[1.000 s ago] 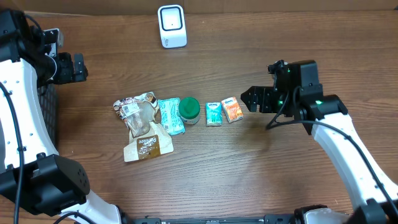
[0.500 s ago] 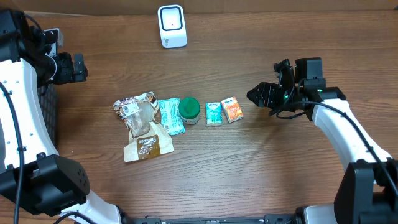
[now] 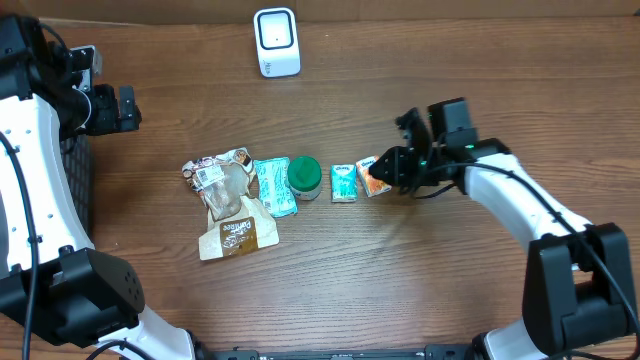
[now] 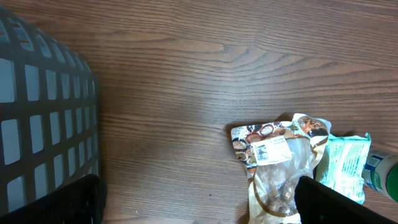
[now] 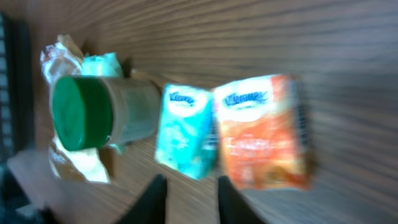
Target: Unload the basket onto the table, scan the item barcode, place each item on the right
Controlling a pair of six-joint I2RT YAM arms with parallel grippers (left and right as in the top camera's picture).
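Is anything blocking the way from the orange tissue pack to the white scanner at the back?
Nothing visible does. Only bare wooden table lies between the orange Kleenex pack and the white scanner.

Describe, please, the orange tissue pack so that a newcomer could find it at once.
On the brown wooden table, a short row of small goods lies at the centre. The flat orange plastic tissue pack is the row's end on the robot's right side, beside the teal tissue pack. It alone is orange; the pack next to it is teal.
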